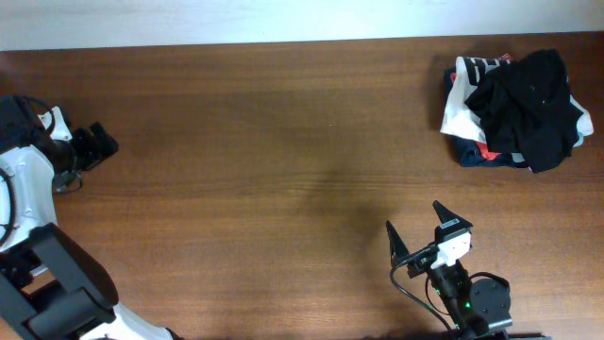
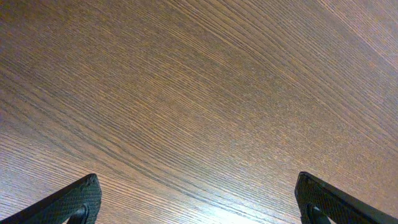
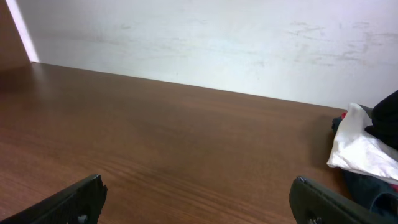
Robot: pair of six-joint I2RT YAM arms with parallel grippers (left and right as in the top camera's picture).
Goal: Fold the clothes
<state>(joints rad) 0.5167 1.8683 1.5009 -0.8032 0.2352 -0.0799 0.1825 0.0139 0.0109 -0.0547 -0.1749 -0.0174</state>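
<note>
The clothes, a crumpled black top (image 1: 528,99), lie on a small pile at the table's far right corner. In the right wrist view only an edge of the black top (image 3: 388,118) shows at the right border. My right gripper (image 1: 414,216) stands open near the front edge, well short of the pile, with nothing between its fingers (image 3: 198,183). My left gripper (image 1: 104,144) is at the far left side of the table. It is open over bare wood (image 2: 196,186) and holds nothing.
Under the black top lie a white garment (image 1: 462,104) and navy and red ones (image 1: 481,151); the white garment (image 3: 357,149) also shows in the right wrist view. The brown wooden table (image 1: 283,142) ends at a white wall (image 3: 199,43) at the back.
</note>
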